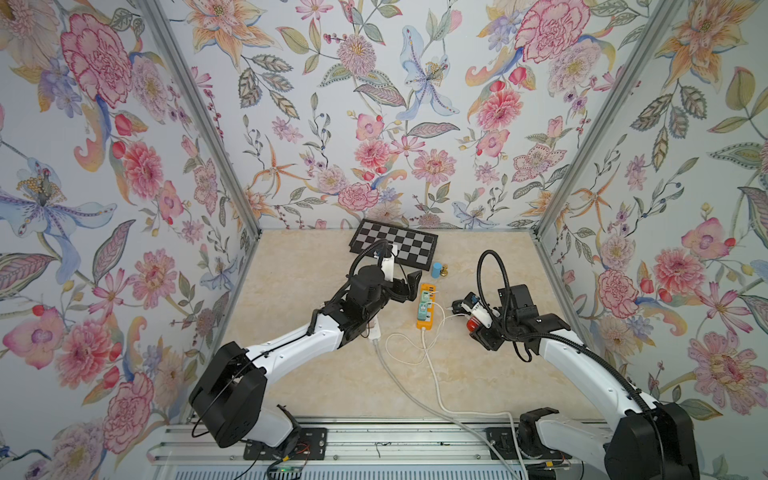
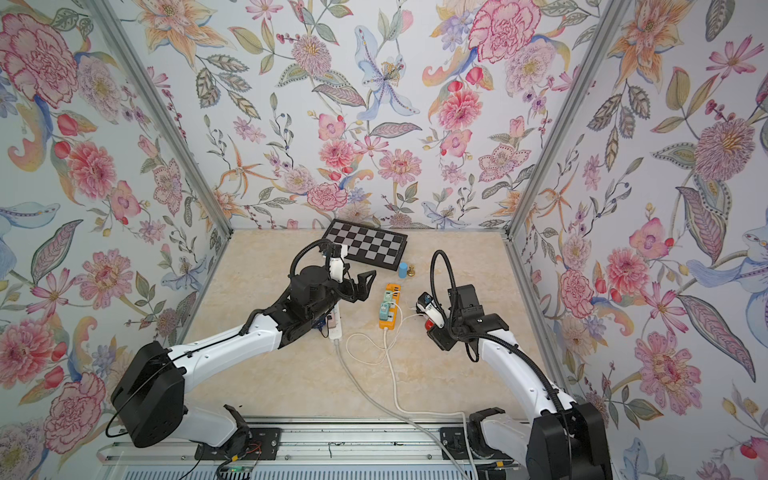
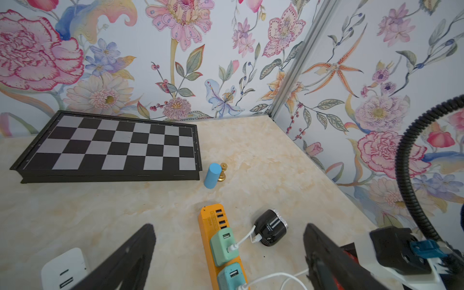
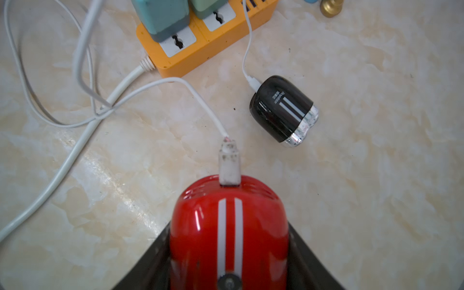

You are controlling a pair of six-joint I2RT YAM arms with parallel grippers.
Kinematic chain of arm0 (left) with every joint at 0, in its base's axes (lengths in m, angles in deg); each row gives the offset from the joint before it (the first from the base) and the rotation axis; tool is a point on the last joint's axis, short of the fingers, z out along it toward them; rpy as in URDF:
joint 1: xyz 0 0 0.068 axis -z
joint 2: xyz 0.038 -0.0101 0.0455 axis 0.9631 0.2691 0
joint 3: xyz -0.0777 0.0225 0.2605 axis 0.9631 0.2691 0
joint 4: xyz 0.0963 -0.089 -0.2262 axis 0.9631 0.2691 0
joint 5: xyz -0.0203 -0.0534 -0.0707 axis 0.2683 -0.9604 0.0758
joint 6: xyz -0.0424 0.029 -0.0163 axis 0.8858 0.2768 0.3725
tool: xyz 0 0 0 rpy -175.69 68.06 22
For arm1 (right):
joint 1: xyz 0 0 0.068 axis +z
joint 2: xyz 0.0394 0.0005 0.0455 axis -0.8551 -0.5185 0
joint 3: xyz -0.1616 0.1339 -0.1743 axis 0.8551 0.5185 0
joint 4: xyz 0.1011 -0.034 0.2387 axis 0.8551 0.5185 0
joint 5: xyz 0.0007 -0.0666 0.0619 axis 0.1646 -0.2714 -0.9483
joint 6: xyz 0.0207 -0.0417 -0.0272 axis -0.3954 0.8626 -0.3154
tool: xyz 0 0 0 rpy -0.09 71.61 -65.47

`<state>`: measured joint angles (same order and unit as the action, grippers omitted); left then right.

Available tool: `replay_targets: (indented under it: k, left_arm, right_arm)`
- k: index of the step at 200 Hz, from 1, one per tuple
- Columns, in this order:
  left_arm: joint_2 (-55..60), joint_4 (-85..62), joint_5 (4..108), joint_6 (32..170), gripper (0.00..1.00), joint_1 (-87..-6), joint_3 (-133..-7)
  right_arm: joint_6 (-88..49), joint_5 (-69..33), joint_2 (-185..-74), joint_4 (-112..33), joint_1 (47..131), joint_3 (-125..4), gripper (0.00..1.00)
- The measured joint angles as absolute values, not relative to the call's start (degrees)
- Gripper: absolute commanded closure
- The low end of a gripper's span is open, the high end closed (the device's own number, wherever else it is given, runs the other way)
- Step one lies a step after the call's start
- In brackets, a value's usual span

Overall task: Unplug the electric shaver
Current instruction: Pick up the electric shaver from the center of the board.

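While your right gripper (image 4: 229, 243) is clamping the slippery-looking red shaver (image 4: 228, 216), your left gripper (image 3: 228, 231) is gaping wide. You're best pinching its stiff white plug (image 4: 229, 163).

Red electric shaver (image 4: 228, 233), two white stripes, gripped between fingers (image 4: 150, 273), white cable (image 4: 200, 100) plugged into its end

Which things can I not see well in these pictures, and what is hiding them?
Head of red shaver: right wrist view, cut off by the edge.
Most of white strip: both top views, under the left arm.
Lettering on black shaver: right wrist view, too small to read.
End of grey cord: both top views, runs off the edge.
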<state>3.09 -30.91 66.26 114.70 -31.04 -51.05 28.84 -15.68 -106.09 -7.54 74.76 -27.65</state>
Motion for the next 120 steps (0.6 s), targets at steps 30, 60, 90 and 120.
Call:
replay_targets:
  k: [30, 60, 90, 120]
  left_arm:
    - [2.85, -37.95, 61.06, 116.21, 0.08, -29.73, -49.37]
    - [3.75, -43.58, 56.62, 116.62, 0.10, -29.33, -49.48]
    - [7.53, -45.99, 54.15, 116.62, 0.15, -27.72, -51.34]
    - [11.66, -47.98, 50.92, 116.29, 0.16, -26.08, -53.11]
  right_arm:
    - [27.57, -17.34, -102.30, -6.53, 74.89, -29.57, 0.41]
    - [26.24, -19.18, -99.77, -6.07, 74.95, -31.54, 0.41]
    - [24.73, -21.58, -97.65, -5.92, 75.50, -33.09, 0.41]
    - [23.48, -23.13, -95.59, -5.66, 76.00, -33.13, 0.40]
